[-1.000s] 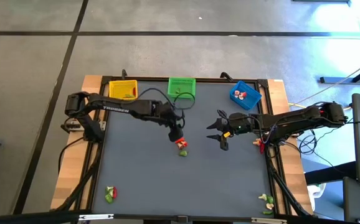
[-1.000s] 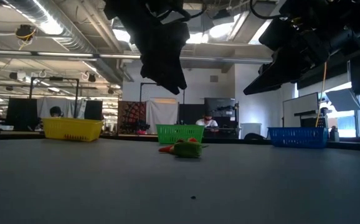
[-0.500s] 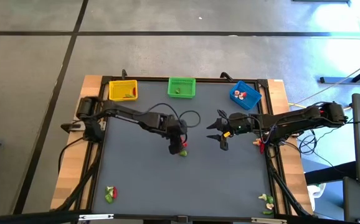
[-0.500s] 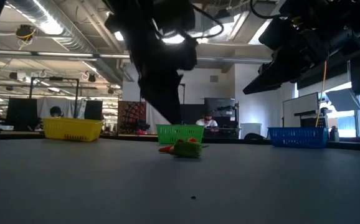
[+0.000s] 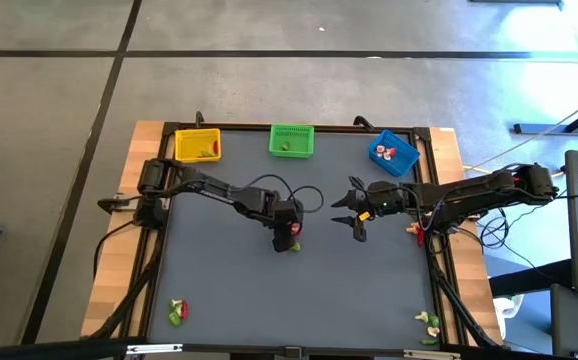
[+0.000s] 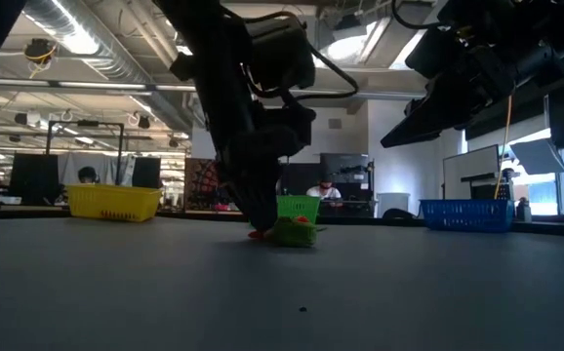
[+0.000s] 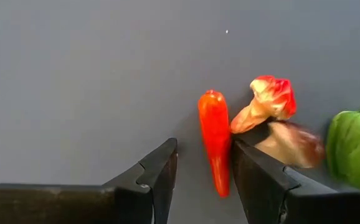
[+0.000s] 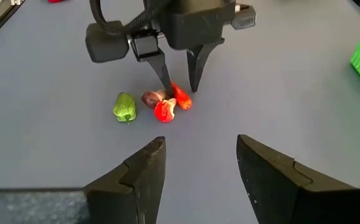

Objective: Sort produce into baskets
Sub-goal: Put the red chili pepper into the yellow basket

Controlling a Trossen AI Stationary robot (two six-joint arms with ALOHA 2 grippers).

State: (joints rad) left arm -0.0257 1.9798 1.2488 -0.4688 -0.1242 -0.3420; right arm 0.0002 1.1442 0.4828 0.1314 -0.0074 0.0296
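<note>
At mid-tabletop (image 5: 219, 290), the left end effector (image 7: 202, 165) has come down since a second ago, fingers apart astride a red chili (image 7: 215, 149), seemingly not yet clamped. Beside it lie a red-cream piece (image 7: 267, 102) and a green pepper (image 7: 354, 146). The right end effector (image 5: 354, 215) hovers nearby, fingers apart. No writing is legible.

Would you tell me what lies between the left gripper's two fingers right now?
The red chili pepper lies between the left gripper's fingers, seen in the left wrist view.

clear: mat (image 5: 229, 290) around | blocked: left claw (image 8: 179, 84) astride red pepper (image 7: 215, 146)
</note>
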